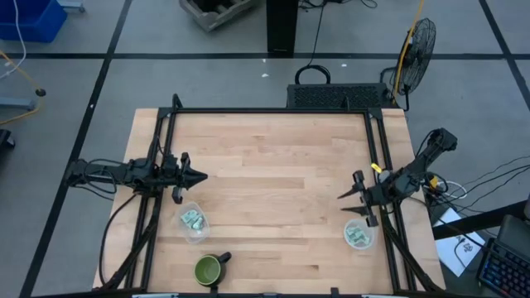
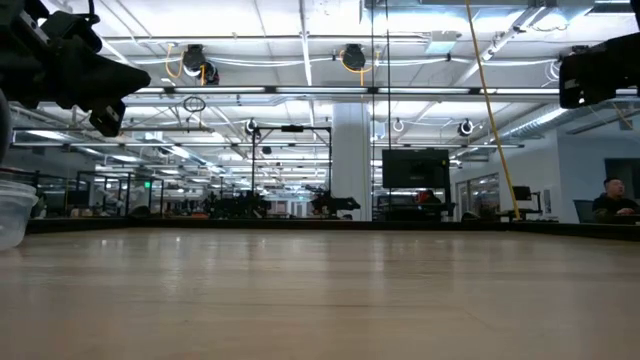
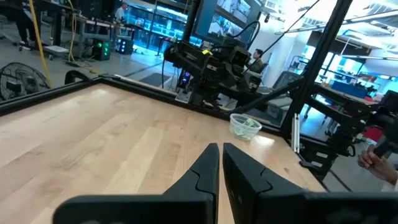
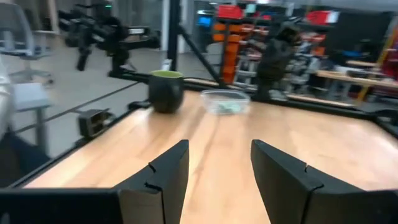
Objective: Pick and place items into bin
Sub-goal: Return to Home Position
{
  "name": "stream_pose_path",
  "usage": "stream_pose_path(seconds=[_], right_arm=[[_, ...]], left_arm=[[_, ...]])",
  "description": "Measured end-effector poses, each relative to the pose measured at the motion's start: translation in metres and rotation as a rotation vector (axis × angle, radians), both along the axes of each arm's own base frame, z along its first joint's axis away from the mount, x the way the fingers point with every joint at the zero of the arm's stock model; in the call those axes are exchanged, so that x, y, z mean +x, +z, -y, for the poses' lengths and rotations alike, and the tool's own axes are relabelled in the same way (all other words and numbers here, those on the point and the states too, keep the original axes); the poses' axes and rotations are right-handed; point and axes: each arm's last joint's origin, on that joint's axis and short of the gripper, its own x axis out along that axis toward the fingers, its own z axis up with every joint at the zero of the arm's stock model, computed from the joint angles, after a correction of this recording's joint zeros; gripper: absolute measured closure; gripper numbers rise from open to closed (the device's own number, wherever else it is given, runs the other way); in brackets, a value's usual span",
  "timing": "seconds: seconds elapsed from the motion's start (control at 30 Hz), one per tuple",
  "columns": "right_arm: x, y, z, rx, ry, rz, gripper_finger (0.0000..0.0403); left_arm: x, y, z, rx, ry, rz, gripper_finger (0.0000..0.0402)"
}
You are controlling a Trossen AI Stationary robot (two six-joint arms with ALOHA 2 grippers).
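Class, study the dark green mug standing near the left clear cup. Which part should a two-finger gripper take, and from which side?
Probably the rim of the dark green mug, from straight above, one finger inside, one outside: it stands upright, mouth open. Pick the wall away from its handle, which juts toward the middle of the table.

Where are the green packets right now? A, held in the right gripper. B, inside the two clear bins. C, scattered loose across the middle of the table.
B: in the high view the green packets lie only inside the left clear bin and the right clear bin, with none loose on the wood table.
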Motion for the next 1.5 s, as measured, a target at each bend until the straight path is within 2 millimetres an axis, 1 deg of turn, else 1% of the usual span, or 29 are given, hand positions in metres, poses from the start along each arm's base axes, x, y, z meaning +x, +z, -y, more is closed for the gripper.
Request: stream_pose_path(seconds=[0.07,0.2,1.5], right_arm=[[0.0002,-0.0008,-0.0013,0.013,0.030,-0.012,0.0236],[0.0005,-0.0012,-0.0015,0.043,0.028,-0.023,0.0236],[0.0005,-0.0011,-0.0014,0.033,0.026,-0.020,0.0236]], left_arm=[[0.0000,0.0000,0.0000,0.000,0.000,0.000,0.0376],[0.0000,0.0000,0.0000,0.000,0.000,0.000,0.0376],[0.0000,0.0001,0.0000,0.000,0.000,0.001,0.0376]])
